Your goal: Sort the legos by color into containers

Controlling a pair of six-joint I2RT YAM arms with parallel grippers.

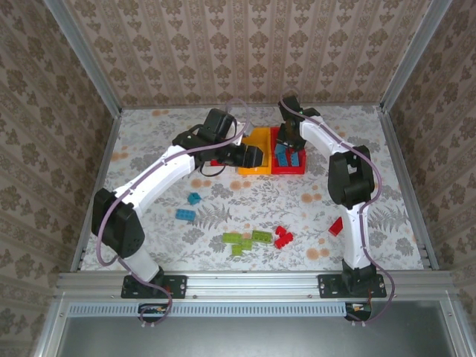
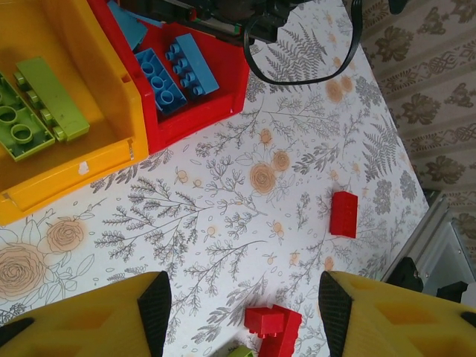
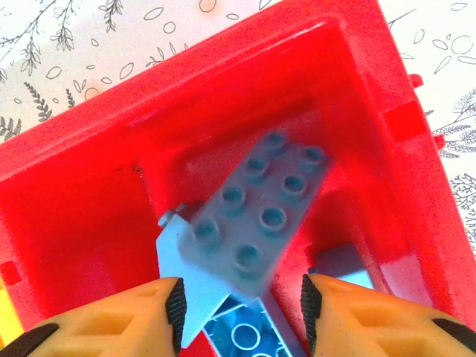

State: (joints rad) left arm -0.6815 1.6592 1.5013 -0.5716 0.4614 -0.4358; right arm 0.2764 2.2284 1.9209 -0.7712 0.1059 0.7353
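Right gripper (image 3: 242,301) spread over the red bin (image 3: 111,193), blue brick (image 3: 260,208) loose and blurred between the jaws, apparently free to drop among blues (image 3: 245,338) already inside. Left gripper (image 2: 242,297) spread too, empty, near yellow bin (image 2: 74,175) holding greens (image 2: 44,97); red brick (image 2: 343,214) waiting on table (image 2: 223,208).

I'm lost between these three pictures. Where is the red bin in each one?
Top external: the red bin stands at the far middle of the table, just right of the yellow bin.
Left wrist: the red bin is at the top, left of centre, again right of the yellow bin.
Right wrist: the red bin is at the centre, seen close from above.
Shared landmark: the blue bricks lying inside it.
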